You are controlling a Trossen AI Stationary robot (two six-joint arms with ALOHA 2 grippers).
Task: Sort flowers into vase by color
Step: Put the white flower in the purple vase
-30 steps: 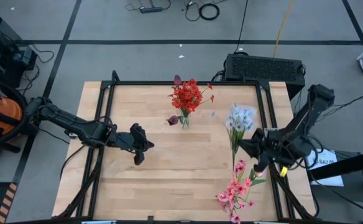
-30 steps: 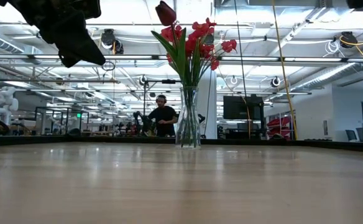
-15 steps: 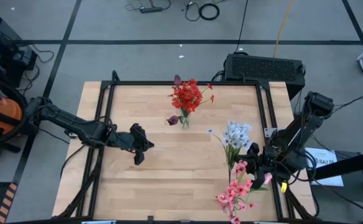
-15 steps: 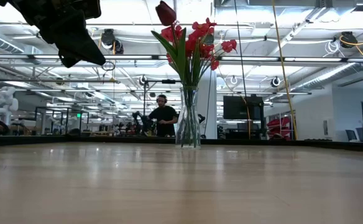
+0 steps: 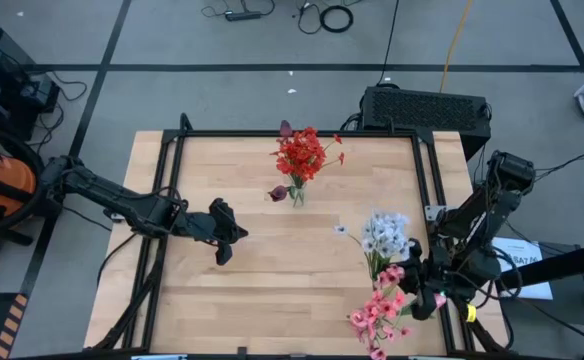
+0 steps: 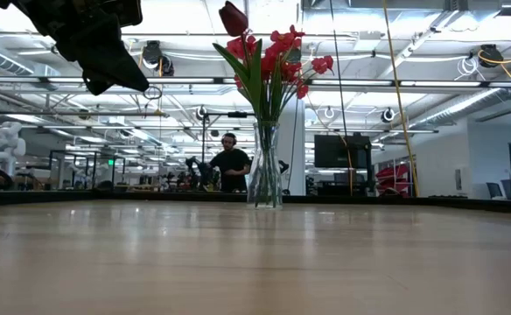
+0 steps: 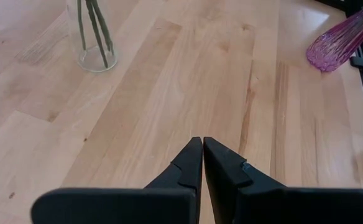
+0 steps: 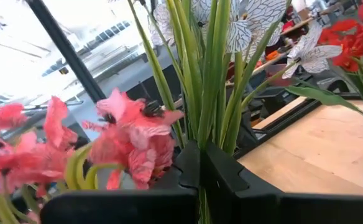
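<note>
A clear glass vase (image 5: pixel 297 193) stands at the table's far middle, holding the red flowers (image 5: pixel 302 155) and dark maroon buds (image 6: pixel 233 17). The pink flowers (image 5: pixel 380 308) are at the near right. A purple-pink vase (image 7: pixel 340 42) shows in the left wrist view. My right gripper (image 5: pixel 410 273) is shut on a white spray (image 5: pixel 385 233), right beside and above the pink blossoms (image 8: pixel 132 140). My left gripper (image 5: pixel 223 240) hovers shut over the table's left middle with nothing in it. My right gripper pinches the white spray's bunched green stems (image 8: pixel 201 134) between its two fingers, low on the stems. The fingers come nearly level from the table's right. The spray is held clear of the table, its white blossoms (image 8: pixel 251 22) standing beyond the fingers toward the far left.
Black metal rails (image 5: pixel 172 230) frame the table's left, right and far sides. A black box (image 5: pixel 427 108) sits behind the far edge. Bare wood (image 5: pixel 272 280) lies between the two grippers. A person (image 6: pixel 230 162) is far off in the room behind.
My right gripper has carried the white spray toward the table's near edge and a little down, bringing its blossoms from the right middle to just above the pink flowers. The spray stays in the shut fingers. The left arm has kept still.
</note>
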